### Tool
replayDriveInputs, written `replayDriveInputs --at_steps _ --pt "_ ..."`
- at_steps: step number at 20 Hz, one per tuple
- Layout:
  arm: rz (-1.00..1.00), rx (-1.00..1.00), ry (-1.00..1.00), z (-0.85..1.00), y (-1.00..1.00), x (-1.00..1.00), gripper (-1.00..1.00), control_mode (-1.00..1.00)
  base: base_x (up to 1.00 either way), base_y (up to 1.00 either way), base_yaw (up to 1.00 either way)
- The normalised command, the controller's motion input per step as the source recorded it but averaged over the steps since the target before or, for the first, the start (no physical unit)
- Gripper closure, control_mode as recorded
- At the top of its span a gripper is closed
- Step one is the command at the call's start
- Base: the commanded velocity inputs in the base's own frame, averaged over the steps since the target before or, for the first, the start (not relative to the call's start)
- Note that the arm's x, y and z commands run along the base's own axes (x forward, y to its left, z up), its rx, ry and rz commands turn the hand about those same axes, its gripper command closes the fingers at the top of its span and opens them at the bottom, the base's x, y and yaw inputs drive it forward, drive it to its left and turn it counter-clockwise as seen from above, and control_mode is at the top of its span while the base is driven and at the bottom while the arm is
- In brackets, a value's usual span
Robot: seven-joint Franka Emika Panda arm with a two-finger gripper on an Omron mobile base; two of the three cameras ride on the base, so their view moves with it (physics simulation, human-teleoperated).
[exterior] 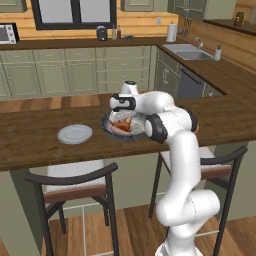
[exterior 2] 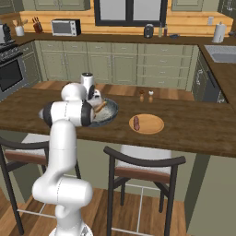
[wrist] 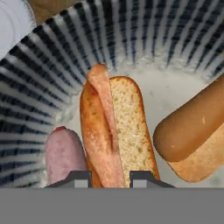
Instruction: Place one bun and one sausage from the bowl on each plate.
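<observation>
The speckled bowl sits on the wooden counter, and its ribbed inner wall shows in the hand view. My gripper reaches down into it. Its jaws are closed against the near end of a split bun that has a pinkish sausage strip lying along it. A pink sausage lies to the left of it and a second bun to the right. The pale grey plate is bare. The tan-orange plate carries one sausage.
Two bar stools stand under the counter's near edge. Small shakers sit at the counter's far side beyond the tan-orange plate. Bare wood lies between the bowl and each plate.
</observation>
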Motion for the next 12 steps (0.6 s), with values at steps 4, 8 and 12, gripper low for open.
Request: replayDriveInputs --at_steps 4,8,12 --pt "0.02 0.00 0.00 0.88 0.00 -0.51 1.00 -1.00 0.00 0.00 0.00" --pt "0.00 0.03 0.00 0.77 -0.21 -0.55 1.00 -1.00 0.00 0.00 0.00" --pt "0.00 0.06 -0.01 0.54 -0.72 -0.76 1.00 -1.00 0.00 0.00 0.00"
